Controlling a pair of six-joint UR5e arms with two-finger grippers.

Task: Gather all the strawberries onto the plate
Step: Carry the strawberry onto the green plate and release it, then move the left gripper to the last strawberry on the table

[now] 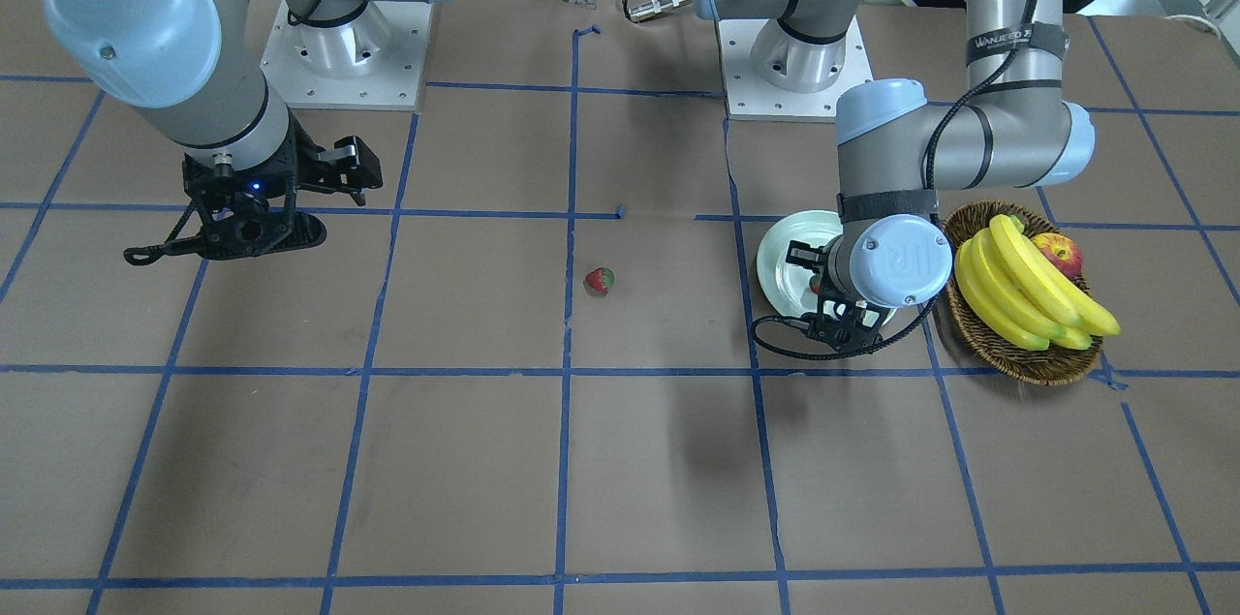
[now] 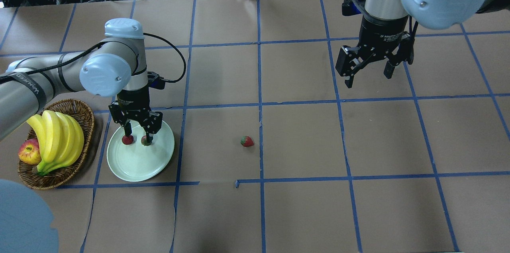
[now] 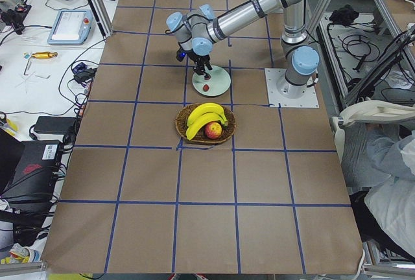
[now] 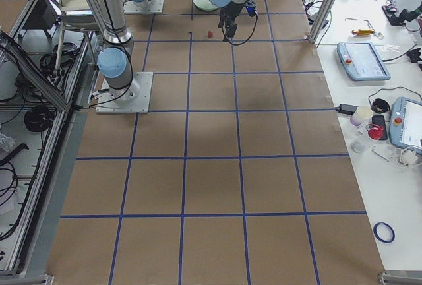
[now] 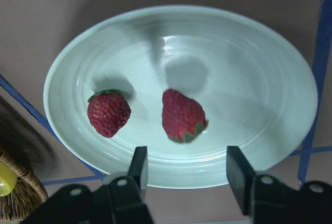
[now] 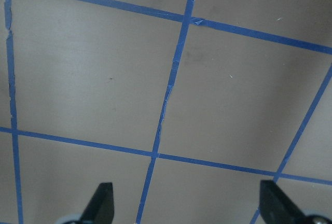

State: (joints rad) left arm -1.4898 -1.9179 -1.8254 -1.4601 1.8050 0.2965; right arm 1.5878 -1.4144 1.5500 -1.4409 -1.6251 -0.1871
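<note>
The pale mint plate (image 2: 139, 163) lies at the table's left and also shows in the left wrist view (image 5: 259, 79). Two red strawberries lie on it, one (image 5: 108, 113) left of the other (image 5: 182, 115); from overhead they (image 2: 127, 140) sit near the plate's middle. My left gripper (image 2: 137, 135) hangs just above them, open and empty; in its wrist view (image 5: 187, 159) the fingers stand apart at the plate's near rim. A third strawberry (image 2: 247, 141) lies on the brown table near the middle. My right gripper (image 2: 368, 77) is open and empty, high over the far right.
A brown wicker basket (image 2: 85, 113) with bananas (image 2: 55, 137) and a red-yellow apple (image 2: 29, 153) stands just left of the plate. Blue tape lines cross the brown paper table. The right wrist view shows only bare paper and tape below the open fingers (image 6: 101, 198).
</note>
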